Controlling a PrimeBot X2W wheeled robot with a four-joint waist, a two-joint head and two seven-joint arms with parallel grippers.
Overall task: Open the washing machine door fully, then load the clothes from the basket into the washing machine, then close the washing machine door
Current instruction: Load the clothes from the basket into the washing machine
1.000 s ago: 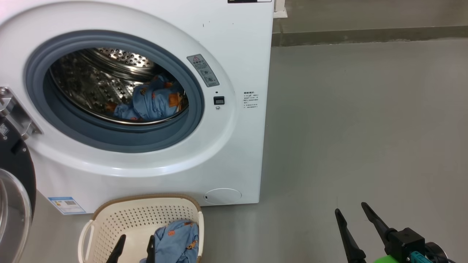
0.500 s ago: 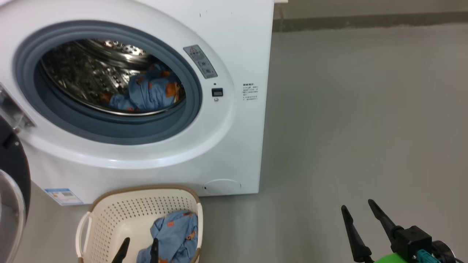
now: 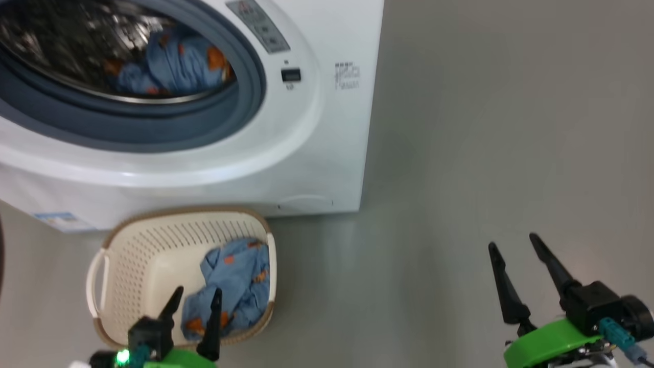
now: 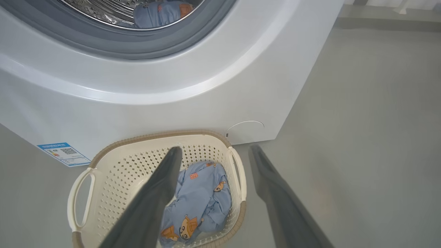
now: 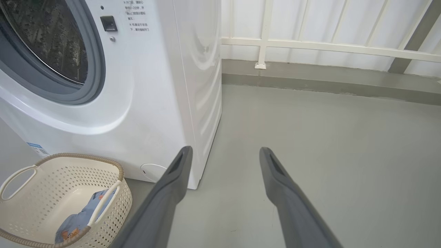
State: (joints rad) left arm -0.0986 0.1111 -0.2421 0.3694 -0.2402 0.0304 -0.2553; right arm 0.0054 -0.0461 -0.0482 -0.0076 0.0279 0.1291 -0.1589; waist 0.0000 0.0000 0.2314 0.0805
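Observation:
The white washing machine [image 3: 317,153] stands with its round opening uncovered, and light-blue clothes [image 3: 168,66] lie inside the steel drum. Its door is out of view. On the floor in front sits the cream basket [image 3: 122,245] with more blue clothes [image 3: 235,276] bunched at its right side. My left gripper [image 3: 198,291] is open high above the basket and still short of it, fingers pointing forward. In the left wrist view, the left gripper [image 4: 215,148] frames the basket [image 4: 113,172] and its clothes [image 4: 203,193]. The right gripper [image 3: 513,241] is open over bare floor, well right of the machine.
Grey floor [image 3: 485,128] spreads to the right of the machine. In the right wrist view a white railing and wall [image 5: 327,44] close off the far side, behind a low grey kerb. A blue label [image 4: 63,153] marks the machine's lower left front.
The head camera has tilted downward, so the machine and basket slid up the picture and more of both grippers shows. Both grippers stay open and empty.

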